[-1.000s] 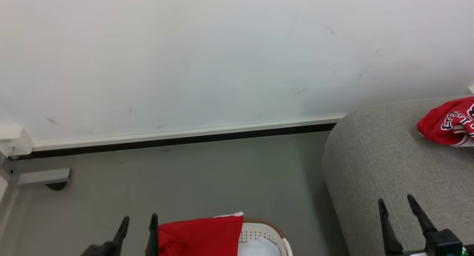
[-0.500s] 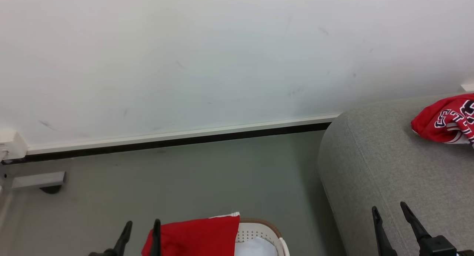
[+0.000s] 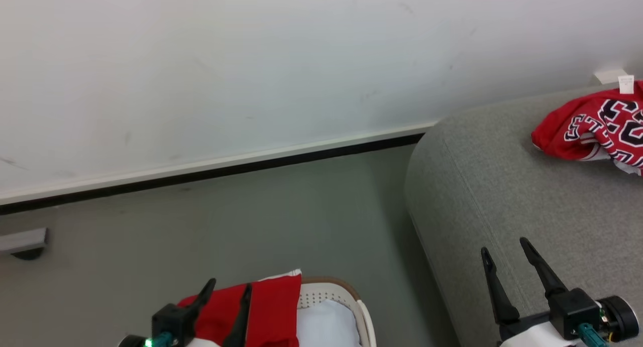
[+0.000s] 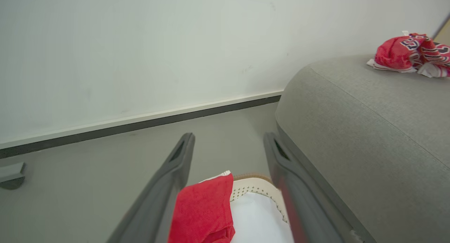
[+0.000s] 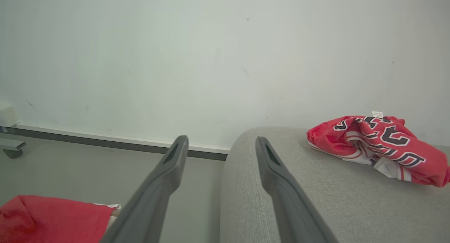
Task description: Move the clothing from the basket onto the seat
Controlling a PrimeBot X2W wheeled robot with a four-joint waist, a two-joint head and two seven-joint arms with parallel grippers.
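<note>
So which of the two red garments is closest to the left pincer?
The plain red one draped over the basket, right by the left pincer; the lettered one lies crumpled away on the grey seat.

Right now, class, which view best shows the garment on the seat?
Right wrist view: the garment lies near, almost whole, lettering clear. Head view crops it at the edge; left wrist view shows it small, far off.

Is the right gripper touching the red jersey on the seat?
Apart: the head view shows bare seat between the right gripper and the red jersey.
</note>
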